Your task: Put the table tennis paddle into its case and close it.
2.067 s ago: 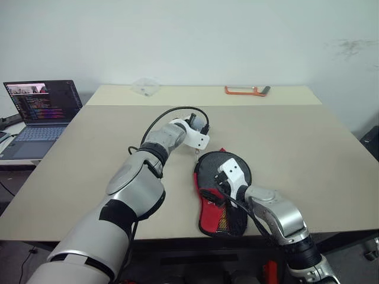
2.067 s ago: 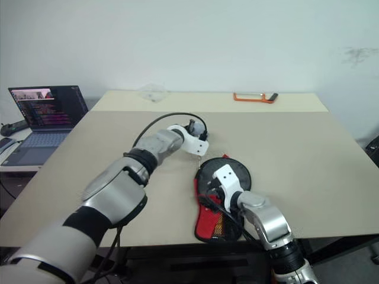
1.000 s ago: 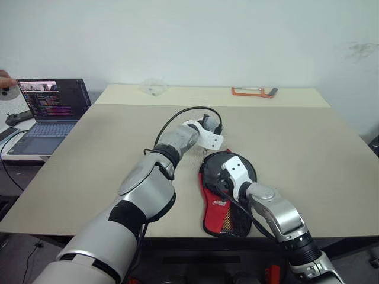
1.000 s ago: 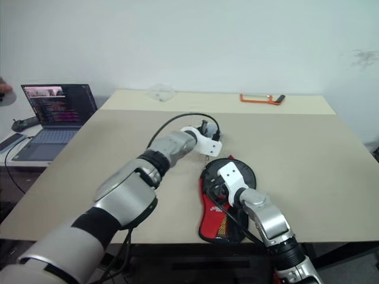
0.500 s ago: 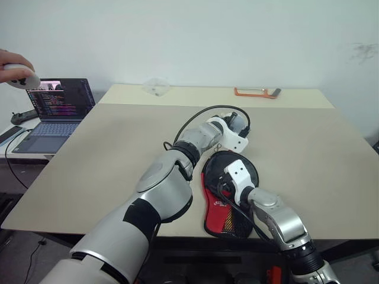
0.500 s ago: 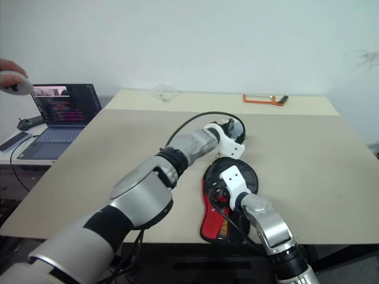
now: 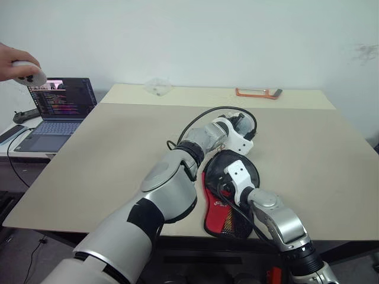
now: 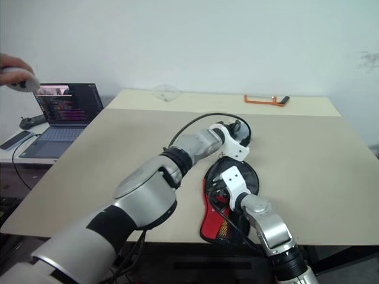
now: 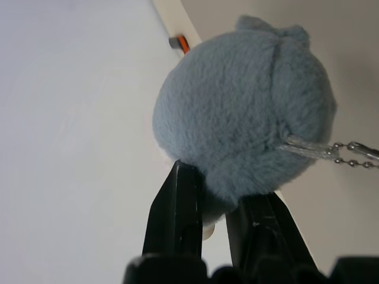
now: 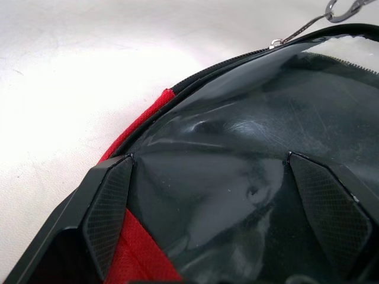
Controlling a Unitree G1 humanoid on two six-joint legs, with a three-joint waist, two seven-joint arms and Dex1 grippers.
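- My left arm [image 7: 160,195] is clad in smooth silver-grey shells, with black bands at the joints and a ribbed black collar near the wrist.
- A thin black cable [image 7: 204,115] loops above that wrist to a white plastic bracket [image 7: 235,134].
- My left gripper [image 9: 220,222] has two slim, glossy black fingers.
- My right arm [image 7: 278,219] is silver too, with a white wrist plate [image 7: 238,172].
- My right gripper [image 10: 216,207] has black fingers [image 10: 106,210] with cross-hatched pads.

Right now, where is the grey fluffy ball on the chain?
The grey fluffy ball is pinched in the left tool, held just beyond the far end of the case, near the middle of the table.
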